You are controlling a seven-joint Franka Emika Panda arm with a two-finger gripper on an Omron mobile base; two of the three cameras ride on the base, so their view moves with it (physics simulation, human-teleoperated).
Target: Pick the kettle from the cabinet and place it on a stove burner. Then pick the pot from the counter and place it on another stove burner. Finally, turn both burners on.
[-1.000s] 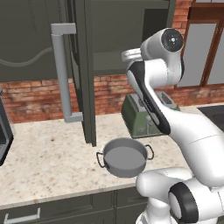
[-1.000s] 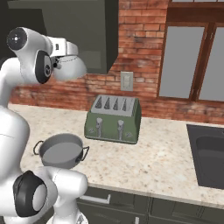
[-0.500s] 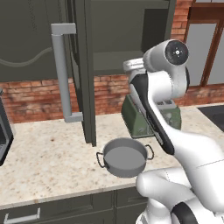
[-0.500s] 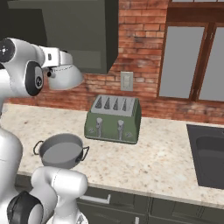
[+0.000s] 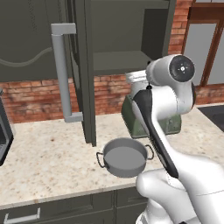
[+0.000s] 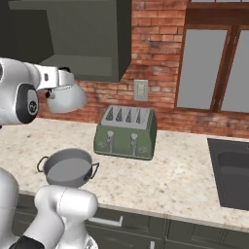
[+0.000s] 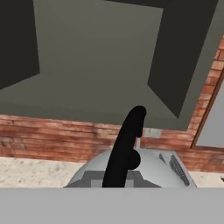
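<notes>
The silvery-white kettle (image 6: 66,98) hangs in the air above the counter (image 6: 170,181), in front of and below the open cabinet (image 6: 82,39). My gripper (image 6: 61,82) is shut on the kettle's handle from the front. In the hand view the black arched handle (image 7: 125,148) rises over the kettle's dome (image 7: 151,173), with the cabinet's shelf behind it. From the left, the kettle (image 5: 135,79) peeks out behind my arm. The grey pot (image 5: 125,157) sits near the counter's front edge, seen too from the right (image 6: 68,168). The stove burners are out of view.
The cabinet door (image 5: 83,70) stands open over the counter, its bar handle (image 5: 64,74) facing outward. A green toaster (image 6: 127,132) stands against the brick wall behind the pot. A dark sink (image 6: 232,174) lies to the right. Something dark (image 5: 2,140) cuts the left edge.
The kettle has moved left and lower in the right base view, away from the cabinet opening, and the arm's elbow has swung with it. The pot has stayed put.
</notes>
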